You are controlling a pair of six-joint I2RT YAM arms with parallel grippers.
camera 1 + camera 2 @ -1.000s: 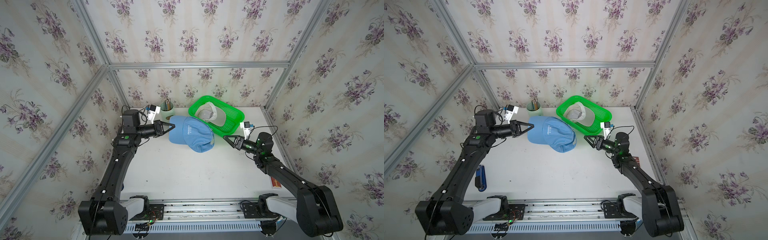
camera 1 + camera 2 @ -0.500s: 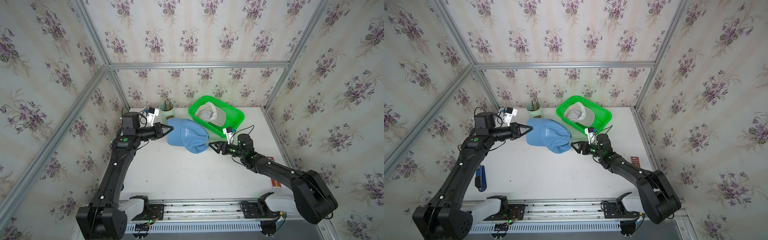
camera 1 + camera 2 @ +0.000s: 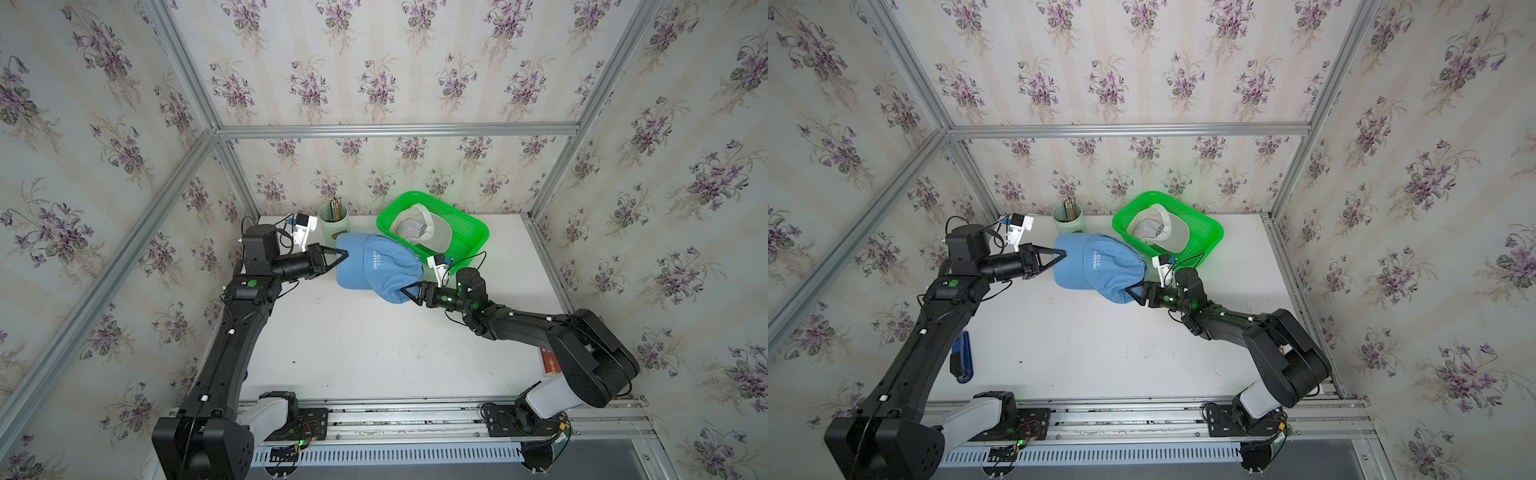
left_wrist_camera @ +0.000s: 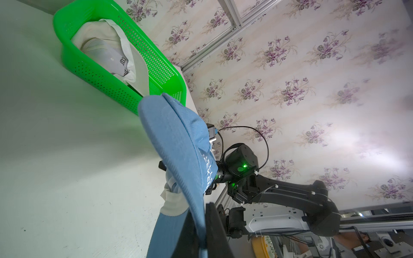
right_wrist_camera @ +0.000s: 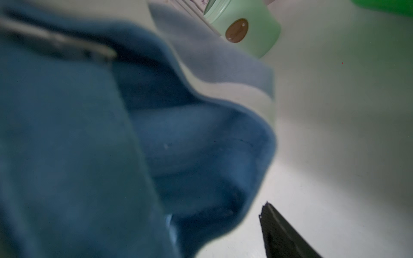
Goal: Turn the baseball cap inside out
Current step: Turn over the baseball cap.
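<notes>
both top views: left claw (image 3: 344, 252) clamps cap (image 3: 374, 268) by brim, right claw (image 3: 402, 291) parted at its rear edge.

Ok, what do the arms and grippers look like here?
The left arm and right arm are matte black with pale grey base links and a green light near each wrist. The left gripper and right gripper have black triangular fingers, a white camera bracket and looped black cable behind.

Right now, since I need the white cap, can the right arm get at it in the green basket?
Probably yes: the right pincer stands open at the blue cap's rear edge, and the white cap lies uncovered in the green basket nearby.
</notes>
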